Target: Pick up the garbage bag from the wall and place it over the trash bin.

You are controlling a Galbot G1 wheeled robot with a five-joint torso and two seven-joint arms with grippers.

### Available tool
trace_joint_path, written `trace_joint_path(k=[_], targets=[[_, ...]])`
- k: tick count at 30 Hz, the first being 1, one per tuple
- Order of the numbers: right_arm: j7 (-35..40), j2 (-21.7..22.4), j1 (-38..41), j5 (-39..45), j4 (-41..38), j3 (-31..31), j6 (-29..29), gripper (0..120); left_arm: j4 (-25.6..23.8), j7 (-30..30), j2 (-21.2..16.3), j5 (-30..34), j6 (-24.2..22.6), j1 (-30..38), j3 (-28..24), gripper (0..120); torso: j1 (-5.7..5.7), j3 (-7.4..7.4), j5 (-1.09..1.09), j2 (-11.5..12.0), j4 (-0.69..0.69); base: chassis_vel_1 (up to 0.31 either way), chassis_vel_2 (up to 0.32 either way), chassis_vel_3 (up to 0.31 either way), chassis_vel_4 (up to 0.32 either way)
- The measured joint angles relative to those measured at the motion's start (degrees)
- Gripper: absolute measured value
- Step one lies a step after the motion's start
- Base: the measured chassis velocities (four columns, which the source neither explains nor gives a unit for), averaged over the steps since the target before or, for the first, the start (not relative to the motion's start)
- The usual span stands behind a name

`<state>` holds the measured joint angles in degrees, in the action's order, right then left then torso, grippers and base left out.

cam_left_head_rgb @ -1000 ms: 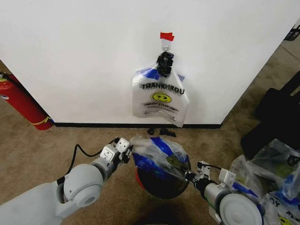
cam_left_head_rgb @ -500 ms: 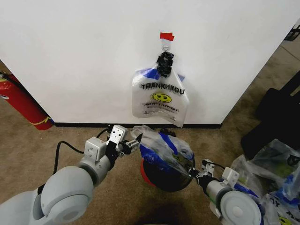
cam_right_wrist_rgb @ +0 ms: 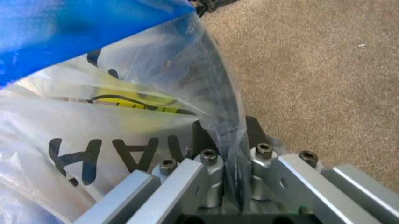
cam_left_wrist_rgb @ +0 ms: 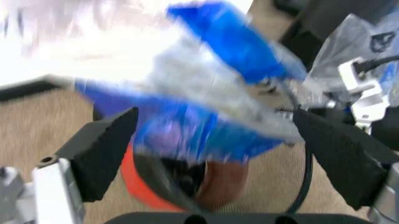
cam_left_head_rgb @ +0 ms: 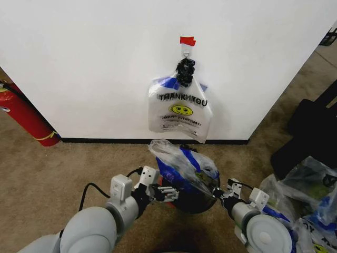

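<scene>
While your right gripper [cam_left_head_rgb: 217, 194] pinches the garbage bag [cam_left_head_rgb: 181, 167] draped over the trash bin [cam_left_head_rgb: 187, 200], your left gripper [cam_left_head_rgb: 164, 192], jaws spread, sits at the bin's near-left rim, where the bag's loose edge hangs.

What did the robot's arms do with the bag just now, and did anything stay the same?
The left tool let go of the thin see-through blue-sided garbage bag, swung up and back toward the robot and now sits open by the round red trash bin. The bag's left side lifted and bunched. The right tool stayed shut on the bag's edge. The other smiley bag on the white wall did not move.
</scene>
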<state>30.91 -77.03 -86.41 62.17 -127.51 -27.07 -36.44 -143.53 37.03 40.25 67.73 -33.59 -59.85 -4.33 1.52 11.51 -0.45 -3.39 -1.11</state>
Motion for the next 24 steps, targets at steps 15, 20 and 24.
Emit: trace_joint_path(k=[15,20,24], targets=[[0.2,0.0,-0.8,-1.6,-0.7,0.9,-0.8,0,4.0,-32.3,-5.8,-48.7,3.4,6.8,-13.3,96,0.0,0.01,-0.01,0.0,0.0,0.0,0.0,0.0,0.0],[0.2,0.4,-1.2,-1.8,-1.0,1.1,-0.9,0,7.8,-33.3,-4.5,-52.1,3.6,11.7,-19.1,100,0.0,0.01,-0.01,0.0,0.0,0.0,0.0,0.0,0.0],[0.2,0.7,-1.2,-1.8,-1.0,1.3,-0.9,0,9.9,-33.3,-4.1,-53.6,3.4,14.0,-20.5,100,0.0,0.01,-0.01,0.0,0.0,0.0,0.0,0.0,0.0]])
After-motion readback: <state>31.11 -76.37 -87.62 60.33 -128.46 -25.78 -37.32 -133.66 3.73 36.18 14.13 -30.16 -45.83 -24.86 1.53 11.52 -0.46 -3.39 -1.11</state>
